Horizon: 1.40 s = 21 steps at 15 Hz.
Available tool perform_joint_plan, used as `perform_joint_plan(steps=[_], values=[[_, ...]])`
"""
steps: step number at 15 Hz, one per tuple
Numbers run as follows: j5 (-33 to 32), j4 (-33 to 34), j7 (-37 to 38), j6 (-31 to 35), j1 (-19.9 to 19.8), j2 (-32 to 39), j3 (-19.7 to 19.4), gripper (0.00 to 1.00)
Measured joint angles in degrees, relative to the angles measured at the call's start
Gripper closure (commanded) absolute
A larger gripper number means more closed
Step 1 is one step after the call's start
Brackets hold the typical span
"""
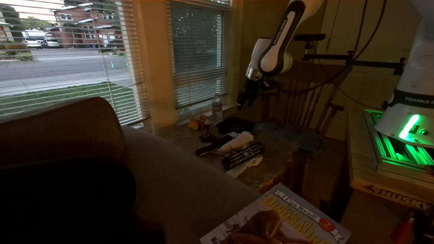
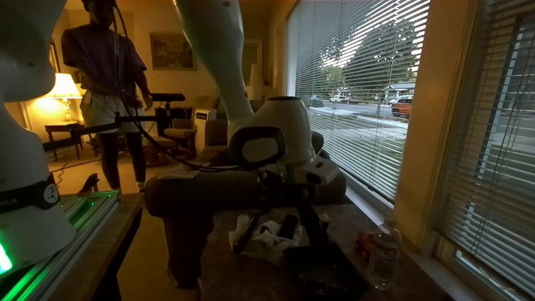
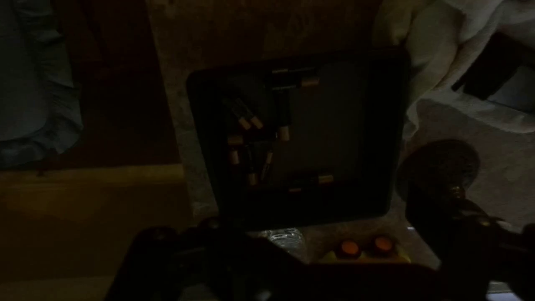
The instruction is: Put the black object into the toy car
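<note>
The toy car (image 1: 196, 123) is small, orange and yellow, and stands on the low table by the window. It also shows in an exterior view behind the bottle (image 2: 364, 244) and in the wrist view, partly hidden by the gripper body (image 3: 366, 251). Several black things are in view and I cannot tell which one is meant: batteries with copper ends (image 3: 284, 113) inside a black tray (image 3: 334, 117), a remote (image 1: 243, 155), and a dark bar-like object (image 1: 213, 145). My gripper (image 1: 244, 104) is above the tray with its fingers apart (image 3: 322, 221), and nothing shows between them.
A water bottle (image 1: 217, 110) stands beside the car. A brown round-based stand (image 3: 439, 167) is close to the tray. A white cloth (image 2: 267, 238) lies under the dark objects. A wooden chair (image 1: 298, 101), a sofa (image 1: 169, 176) and the window (image 2: 363, 96) border the table.
</note>
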Motion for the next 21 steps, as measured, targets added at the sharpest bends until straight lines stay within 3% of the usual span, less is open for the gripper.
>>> perform_joint_plan(steps=[9, 21], values=[[0.2, 9.9, -3.0, -1.8, -2.4, 11.4, 0.9, 0.00], [0.1, 16.2, -7.2, -4.2, -2.4, 18.5, 1.8, 0.03]])
